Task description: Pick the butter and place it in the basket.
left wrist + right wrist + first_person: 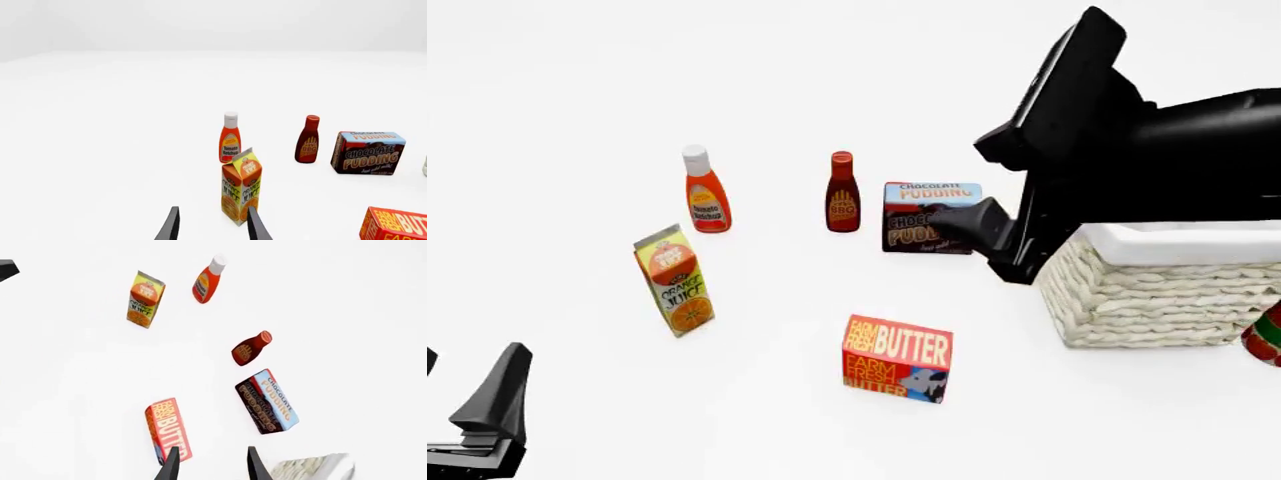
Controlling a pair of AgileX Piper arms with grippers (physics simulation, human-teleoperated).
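A: Where are the arms?

B: The right arm (pixel 1148 140) reaches in from the right, raised above the table, its dark body crossing over the far-left corner of the basket (pixel 1161 290). The right gripper (pixel 210 465) points down at the table; its two dark fingers stand apart with nothing between them. The left gripper (pixel 212 225) sits low at the near-left corner, fingers likewise parted and empty, facing the orange juice carton (pixel 241 187).

A: And the butter?

B: The butter (pixel 897 358) stands on the white table (pixel 761 300), near the middle front, left of the basket and well apart from it. It is a red-orange cardboard box, rectangular, with yellow and white lettering and a blue corner with a cow. It rests on a long edge, its long axis running left to right with a slight skew, printed face towards the camera. In the right wrist view the butter (pixel 168 430) lies just beside the finger tips, not touched.

A: The other things?

B: The basket is cream woven wicker, square, with a white cloth folded over the rim. Behind the butter stand the chocolate pudding box (pixel 924 215), a dark BBQ sauce bottle (pixel 842 193) and a ketchup bottle (pixel 706 190) with a white cap
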